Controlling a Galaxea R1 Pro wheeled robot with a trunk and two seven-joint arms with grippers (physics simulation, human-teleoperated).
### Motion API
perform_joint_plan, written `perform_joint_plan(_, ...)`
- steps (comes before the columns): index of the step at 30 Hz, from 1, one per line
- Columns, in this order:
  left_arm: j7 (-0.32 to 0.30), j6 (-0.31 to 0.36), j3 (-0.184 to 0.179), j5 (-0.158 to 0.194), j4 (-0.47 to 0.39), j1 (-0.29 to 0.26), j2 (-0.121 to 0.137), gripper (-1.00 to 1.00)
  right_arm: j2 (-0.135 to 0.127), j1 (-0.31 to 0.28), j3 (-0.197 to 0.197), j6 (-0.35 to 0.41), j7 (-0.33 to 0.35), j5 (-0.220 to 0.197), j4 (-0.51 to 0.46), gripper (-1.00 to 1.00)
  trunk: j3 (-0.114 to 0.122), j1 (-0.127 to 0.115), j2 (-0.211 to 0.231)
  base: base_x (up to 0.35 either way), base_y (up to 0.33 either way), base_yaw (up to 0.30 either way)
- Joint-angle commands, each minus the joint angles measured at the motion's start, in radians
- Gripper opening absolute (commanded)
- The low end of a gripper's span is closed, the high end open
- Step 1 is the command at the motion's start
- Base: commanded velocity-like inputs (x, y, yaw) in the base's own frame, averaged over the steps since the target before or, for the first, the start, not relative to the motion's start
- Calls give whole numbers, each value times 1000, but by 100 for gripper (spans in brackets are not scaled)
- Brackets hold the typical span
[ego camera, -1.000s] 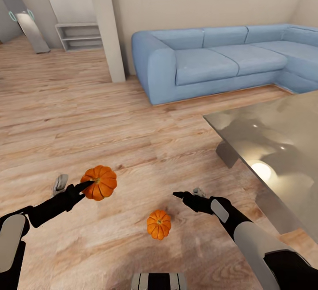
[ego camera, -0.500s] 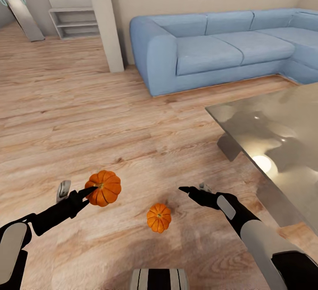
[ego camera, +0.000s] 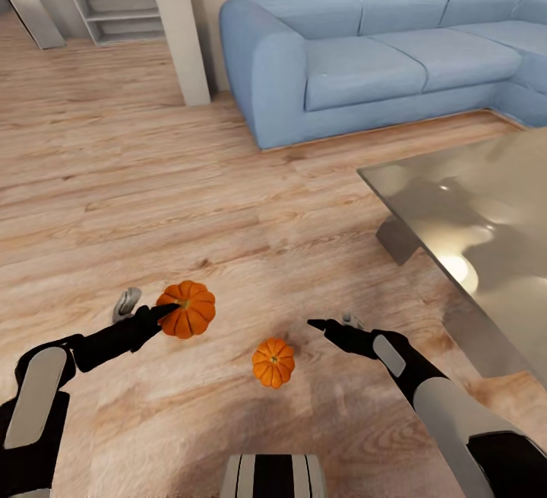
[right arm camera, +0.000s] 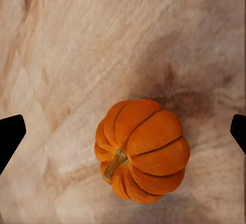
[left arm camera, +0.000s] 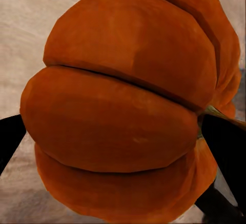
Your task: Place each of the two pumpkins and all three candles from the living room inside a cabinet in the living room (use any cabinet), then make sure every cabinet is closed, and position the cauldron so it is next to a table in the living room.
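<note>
In the head view my left gripper [ego camera: 169,310] is shut on one orange ribbed pumpkin [ego camera: 188,309], holding it over the wood floor at lower left. The left wrist view has this pumpkin [left arm camera: 123,111] close up, between the two black fingertips [left arm camera: 225,147]. The other pumpkin [ego camera: 273,362] sits stem-up on the floor between my arms. My right gripper [ego camera: 325,326] hovers open just right of and above it. In the right wrist view that pumpkin [right arm camera: 142,150] lies below the widely spread fingertips [right arm camera: 10,131]. The glossy grey table [ego camera: 486,217] stands at the right.
A blue sectional sofa [ego camera: 365,50] runs along the back wall. A white pillar [ego camera: 178,27] and a low grey shelf [ego camera: 118,8] stand at back left. Open wood floor [ego camera: 114,179] stretches between the sofa, the table and my arms.
The head view has tilted downward, so the sofa and floor sit higher in the picture. My left gripper with its pumpkin has shifted slightly right. The right gripper has stayed open over the floor pumpkin.
</note>
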Motion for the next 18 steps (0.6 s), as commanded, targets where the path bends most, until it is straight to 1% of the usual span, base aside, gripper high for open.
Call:
perform_joint_plan(1, 54, 0, -37, 31, 7, -25, -1, -100, -1, 1, -1, 0, 1, 0, -6, 100, -4, 0, 0, 0, 0, 0)
perform_joint_plan(2, 93, 0, -64, 61, 11, -40, -1, -100, -2, 1, -1, 1, 2, 0, -11, 100, -8, 1, -1, 0, 0, 0)
perform_joint_plan(3, 120, 0, -81, 90, 14, -49, 0, -100, -3, 1, -1, 1, 3, 0, -14, 100, -12, 1, -1, 0, 0, 0)
perform_joint_plan(6, 155, 0, -97, 130, 18, -55, 2, -100, -3, 1, -1, 1, 3, 0, -18, 100, -23, 3, -2, 0, 0, 0)
perform_joint_plan(9, 167, 0, -102, 145, 19, -56, 3, -100, -3, 1, -1, 1, 3, 0, -20, 100, -35, 4, -2, 0, 0, 0)
perform_joint_plan(12, 169, 0, -106, 152, 19, -56, 3, -100, -3, 1, -1, 1, 3, 0, -20, 100, -47, 5, -3, 0, 0, 0)
perform_joint_plan(18, 164, 0, -114, 153, 19, -56, 2, -100, -1, 2, -1, 4, 2, -1, -19, 100, -70, 8, -4, 0, 0, 0)
